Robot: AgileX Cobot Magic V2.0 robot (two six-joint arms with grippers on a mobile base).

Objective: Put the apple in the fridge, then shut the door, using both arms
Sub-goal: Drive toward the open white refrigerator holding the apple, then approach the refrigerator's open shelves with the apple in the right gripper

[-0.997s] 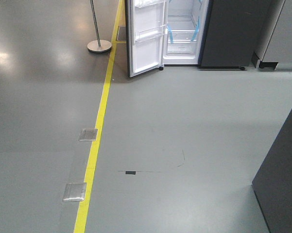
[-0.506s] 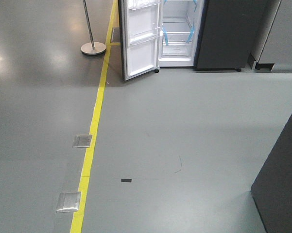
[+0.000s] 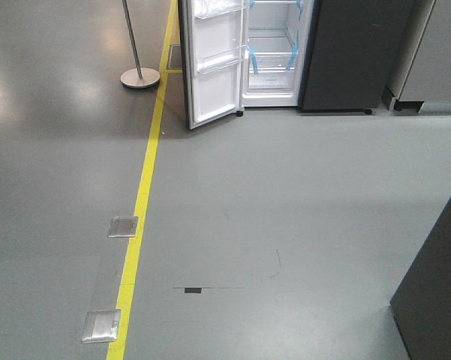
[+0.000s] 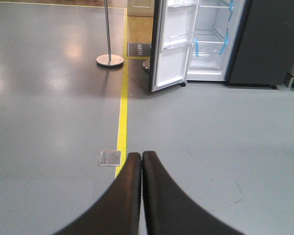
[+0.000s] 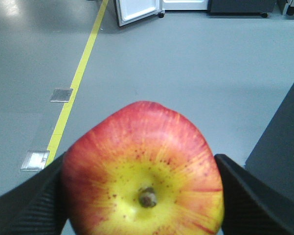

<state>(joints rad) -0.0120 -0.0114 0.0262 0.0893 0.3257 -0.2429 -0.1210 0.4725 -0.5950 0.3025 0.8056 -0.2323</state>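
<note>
The apple (image 5: 144, 147), red with a yellow patch round its stem, fills the right wrist view, and my right gripper (image 5: 141, 161) is shut on it from both sides. In the left wrist view my left gripper (image 4: 141, 155) is shut and holds nothing, hanging above the grey floor. Far ahead across the floor stands the fridge (image 3: 274, 52), its white inside with glass shelves and blue tape strips showing. Its door (image 3: 214, 67) is swung open to the left, white inner face with clear bins toward me. Neither gripper appears in the front view.
A yellow floor line (image 3: 139, 210) runs toward the fridge, with two metal floor plates (image 3: 123, 226) beside it. A post on a round base (image 3: 139, 77) stands left of the door. A dark grey cabinet (image 3: 435, 300) rises close at right, and a grey-and-white unit (image 3: 435, 52) sits at the far right.
The floor plates and the floor mark have slid down the front view and the fridge has shifted left and lower, so the view has advanced toward the fridge.
</note>
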